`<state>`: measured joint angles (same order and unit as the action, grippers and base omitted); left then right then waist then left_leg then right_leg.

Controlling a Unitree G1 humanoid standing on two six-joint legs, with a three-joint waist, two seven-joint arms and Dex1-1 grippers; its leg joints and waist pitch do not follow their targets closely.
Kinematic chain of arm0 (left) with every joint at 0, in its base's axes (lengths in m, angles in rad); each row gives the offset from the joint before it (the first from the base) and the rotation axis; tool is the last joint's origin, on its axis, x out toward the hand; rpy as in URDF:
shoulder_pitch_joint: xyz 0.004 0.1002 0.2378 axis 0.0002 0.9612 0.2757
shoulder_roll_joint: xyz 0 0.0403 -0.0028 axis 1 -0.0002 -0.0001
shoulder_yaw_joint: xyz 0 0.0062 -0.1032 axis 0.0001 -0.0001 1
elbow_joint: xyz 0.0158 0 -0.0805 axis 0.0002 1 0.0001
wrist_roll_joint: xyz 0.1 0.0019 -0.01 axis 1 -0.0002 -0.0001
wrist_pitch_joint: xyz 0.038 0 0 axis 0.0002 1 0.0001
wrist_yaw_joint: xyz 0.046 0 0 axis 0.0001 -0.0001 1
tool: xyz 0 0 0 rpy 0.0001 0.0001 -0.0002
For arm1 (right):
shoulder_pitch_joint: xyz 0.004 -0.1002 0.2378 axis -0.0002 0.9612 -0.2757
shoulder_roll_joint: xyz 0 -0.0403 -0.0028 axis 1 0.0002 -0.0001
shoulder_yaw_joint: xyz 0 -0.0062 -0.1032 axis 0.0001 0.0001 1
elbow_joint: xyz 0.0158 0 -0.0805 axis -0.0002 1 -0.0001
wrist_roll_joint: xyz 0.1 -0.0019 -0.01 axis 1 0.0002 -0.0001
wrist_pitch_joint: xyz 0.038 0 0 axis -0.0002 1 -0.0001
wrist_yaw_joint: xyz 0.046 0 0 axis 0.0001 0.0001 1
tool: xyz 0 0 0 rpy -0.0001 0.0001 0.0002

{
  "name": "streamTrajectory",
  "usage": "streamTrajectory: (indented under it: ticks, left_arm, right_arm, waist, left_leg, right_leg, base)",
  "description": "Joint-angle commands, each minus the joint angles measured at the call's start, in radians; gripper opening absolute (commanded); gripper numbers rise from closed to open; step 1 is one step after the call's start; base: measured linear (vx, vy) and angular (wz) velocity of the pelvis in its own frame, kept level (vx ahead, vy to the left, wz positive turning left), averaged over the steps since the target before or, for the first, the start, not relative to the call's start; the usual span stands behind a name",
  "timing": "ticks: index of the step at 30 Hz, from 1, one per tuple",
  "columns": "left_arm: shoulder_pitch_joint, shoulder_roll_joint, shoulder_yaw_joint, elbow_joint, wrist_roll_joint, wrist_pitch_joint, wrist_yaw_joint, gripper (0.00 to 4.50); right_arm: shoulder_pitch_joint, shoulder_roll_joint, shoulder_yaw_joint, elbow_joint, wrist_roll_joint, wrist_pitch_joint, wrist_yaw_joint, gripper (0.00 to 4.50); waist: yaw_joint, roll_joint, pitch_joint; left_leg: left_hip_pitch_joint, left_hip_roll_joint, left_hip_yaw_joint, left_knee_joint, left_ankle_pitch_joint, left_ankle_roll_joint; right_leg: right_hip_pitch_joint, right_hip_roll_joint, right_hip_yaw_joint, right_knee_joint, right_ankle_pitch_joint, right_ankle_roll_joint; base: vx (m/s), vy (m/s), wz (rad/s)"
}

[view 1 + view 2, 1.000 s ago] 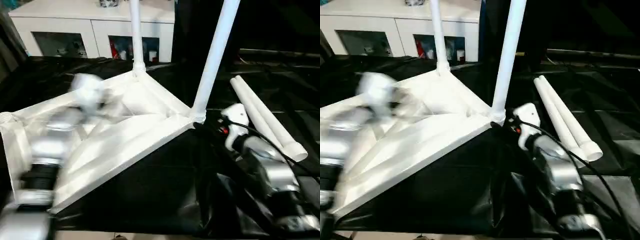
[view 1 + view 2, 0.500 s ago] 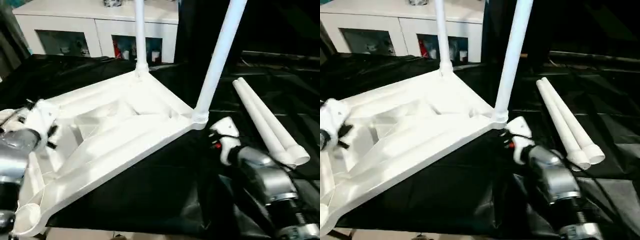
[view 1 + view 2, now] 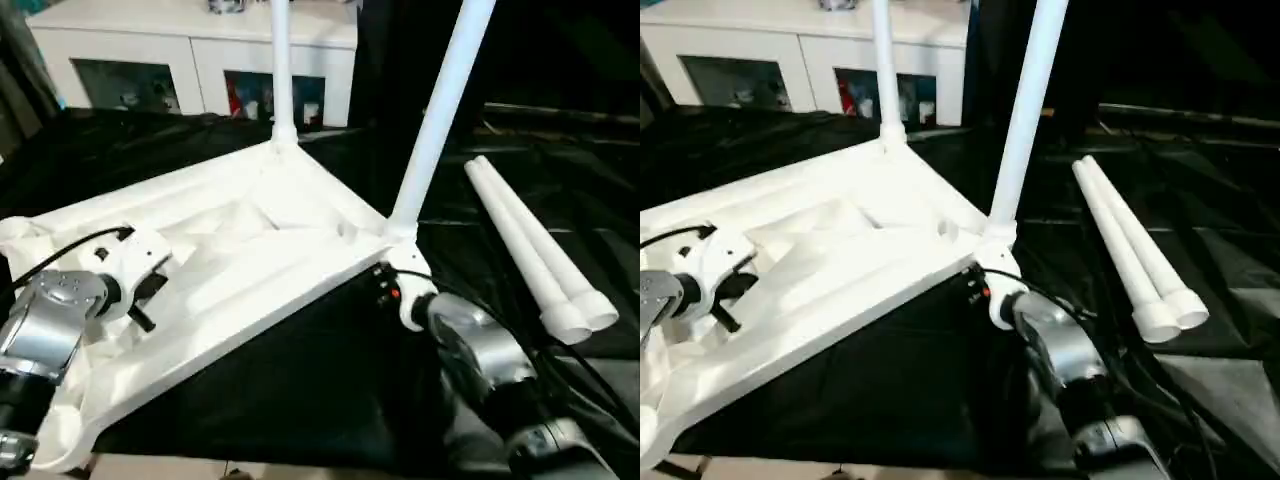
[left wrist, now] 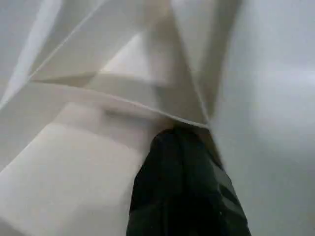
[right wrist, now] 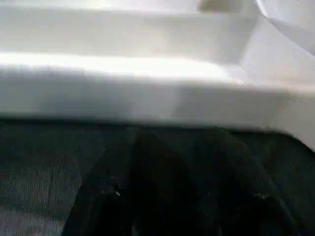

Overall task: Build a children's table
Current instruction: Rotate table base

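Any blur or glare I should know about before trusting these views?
Head views: mostly sharp; glare flattens the tabletop ribs. Left wrist view: soft, pale tabletop close up, dark fingers blurred. Right wrist view: bright glare along the tabletop's edge, fingers dark and blurred.

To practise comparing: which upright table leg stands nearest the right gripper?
The nearer mounted leg, rising from the tabletop corner beside the right gripper; the other stands farther back.

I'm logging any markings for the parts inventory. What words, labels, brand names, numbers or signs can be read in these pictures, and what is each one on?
None can be read.
Tabletop, standing legs and loose legs: plain white, no print visible.
Items behind the cabinet doors: too small and blurred to read.
Small red mark at the right end effector: no letters can be made out.
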<state>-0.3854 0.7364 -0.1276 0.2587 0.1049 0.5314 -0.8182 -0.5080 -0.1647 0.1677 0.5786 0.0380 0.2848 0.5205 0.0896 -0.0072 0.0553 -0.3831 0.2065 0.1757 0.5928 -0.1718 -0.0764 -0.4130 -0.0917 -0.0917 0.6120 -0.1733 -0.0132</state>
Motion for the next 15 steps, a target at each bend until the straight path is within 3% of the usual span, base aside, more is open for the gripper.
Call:
streamTrajectory:
  ticks: [1,3,9,15]
  left_arm:
    - [0.015,-0.002,-0.058,-0.066,-0.044,-0.003,-0.097,0.00]
    - [0.033,0.010,-0.089,-0.131,-0.084,-0.023,-0.189,0.00]
    - [0.032,-0.017,-0.138,-0.216,-0.150,-0.035,-0.308,0.00]
    - [-0.007,-0.102,-0.184,-0.235,-0.162,-0.056,-0.322,0.00]
  right_arm:
    - [-0.029,0.009,0.006,0.033,-0.010,-0.027,-0.011,1.71]
    - [-0.057,0.024,0.005,0.075,-0.013,-0.047,-0.019,1.41]
    - [-0.091,0.041,0.009,0.127,-0.022,-0.083,-0.003,0.96]
    - [-0.117,0.043,0.003,0.169,-0.028,-0.108,-0.005,0.45]
  waist:
    - [-0.006,0.020,-0.069]
    - [-0.007,0.019,-0.071]
    - [-0.009,0.013,-0.069]
    - [-0.016,0.015,-0.069]
  left_leg:
    - [0.028,0.023,-0.004,-0.076,-0.244,-0.032]
    - [0.024,0.023,-0.006,-0.077,-0.232,-0.036]
    - [0.025,0.021,-0.002,-0.076,-0.226,-0.030]
    - [0.024,0.019,-0.002,-0.073,-0.238,-0.034]
  right_leg:
    - [0.045,-0.049,0.053,-0.061,-0.171,-0.215]
    - [0.051,-0.052,0.054,-0.055,-0.149,-0.218]
    - [0.052,-0.051,0.055,-0.056,-0.153,-0.220]
    - [0.054,-0.051,0.056,-0.061,-0.191,-0.212]
  base:
    - [0.000,0.000,0.00]
    - [0.000,0.000,0.00]
    - [0.000,0.000,0.00]
    - [0.000,0.000,0.00]
